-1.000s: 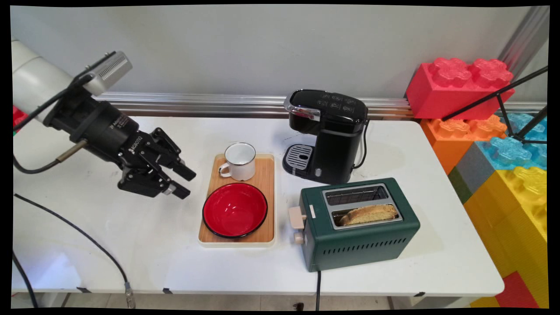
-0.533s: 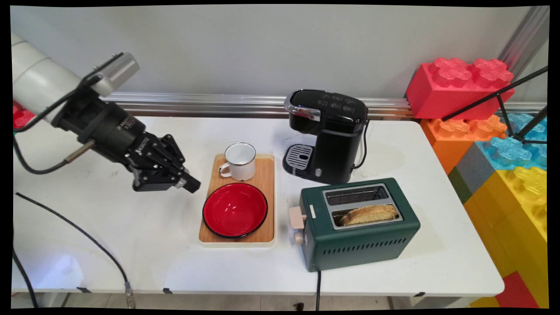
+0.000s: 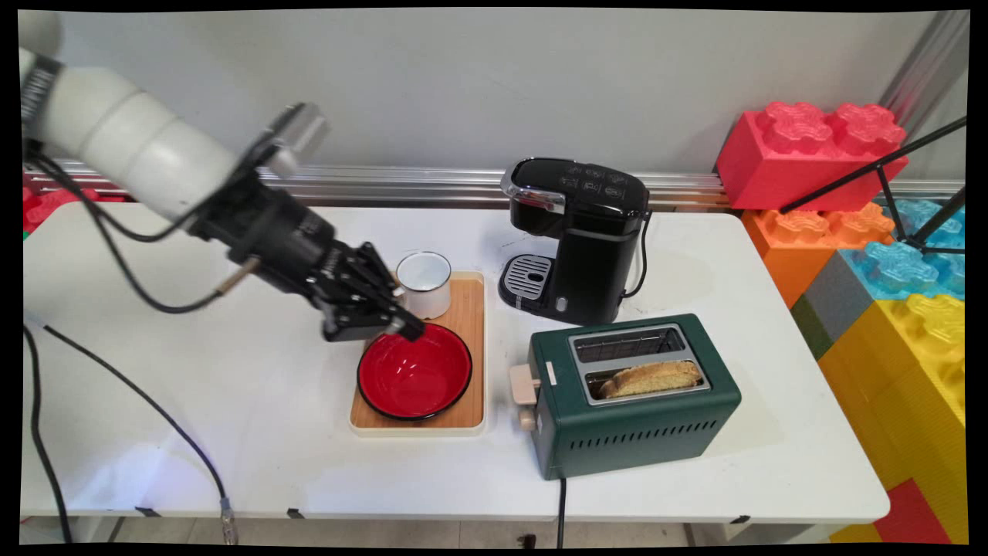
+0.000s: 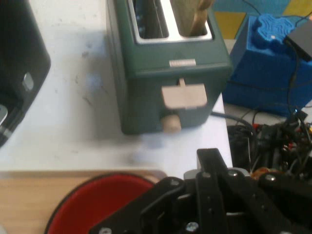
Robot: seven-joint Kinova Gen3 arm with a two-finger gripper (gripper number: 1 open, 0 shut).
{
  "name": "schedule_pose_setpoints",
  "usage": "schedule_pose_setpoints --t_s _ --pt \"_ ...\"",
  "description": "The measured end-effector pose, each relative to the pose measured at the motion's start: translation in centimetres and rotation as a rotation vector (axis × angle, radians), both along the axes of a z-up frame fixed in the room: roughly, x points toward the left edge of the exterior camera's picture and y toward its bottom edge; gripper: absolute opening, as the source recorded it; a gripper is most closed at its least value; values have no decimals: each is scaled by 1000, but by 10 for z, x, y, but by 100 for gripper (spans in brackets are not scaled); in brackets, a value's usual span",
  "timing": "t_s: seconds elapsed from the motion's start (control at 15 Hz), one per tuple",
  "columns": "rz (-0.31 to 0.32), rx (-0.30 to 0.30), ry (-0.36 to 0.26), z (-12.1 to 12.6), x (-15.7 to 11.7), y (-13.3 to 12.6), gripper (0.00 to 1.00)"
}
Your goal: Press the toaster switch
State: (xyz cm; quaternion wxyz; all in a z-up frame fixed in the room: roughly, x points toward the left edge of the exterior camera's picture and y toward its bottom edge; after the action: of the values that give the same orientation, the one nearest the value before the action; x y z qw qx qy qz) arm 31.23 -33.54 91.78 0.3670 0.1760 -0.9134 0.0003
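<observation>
Gripper [image 3: 407, 327] reached down from the upper left, fingers closed together, tip above the red bowl's [image 3: 421, 378] rim beside the mug [image 3: 426, 281]

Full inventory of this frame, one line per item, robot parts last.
tray: 1, wood with cream rim, table centre
bowl: 1, red, near half of tray
mug: 1, white, far end of tray
coffee maker: 1, black, right of mug, by the wall
toaster: 1, green, right of tray
bread: 1 slice, tan, in toaster's near slot
blocks: a stack, red, orange, blue, yellow, right of the table
table: 1, white
arm: 1, white, comes in from upper left
end effector: 1, black, above bowl's far-left rim, beside mug
</observation>
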Motion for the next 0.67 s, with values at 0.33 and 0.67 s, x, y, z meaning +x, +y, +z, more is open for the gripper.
schedule_pose_setpoints --t_s 0.33,0.67 --pt "8 -2 -26 -8 -46 -15 0" --pt "10 2 -79 -14 -81 -26 0"
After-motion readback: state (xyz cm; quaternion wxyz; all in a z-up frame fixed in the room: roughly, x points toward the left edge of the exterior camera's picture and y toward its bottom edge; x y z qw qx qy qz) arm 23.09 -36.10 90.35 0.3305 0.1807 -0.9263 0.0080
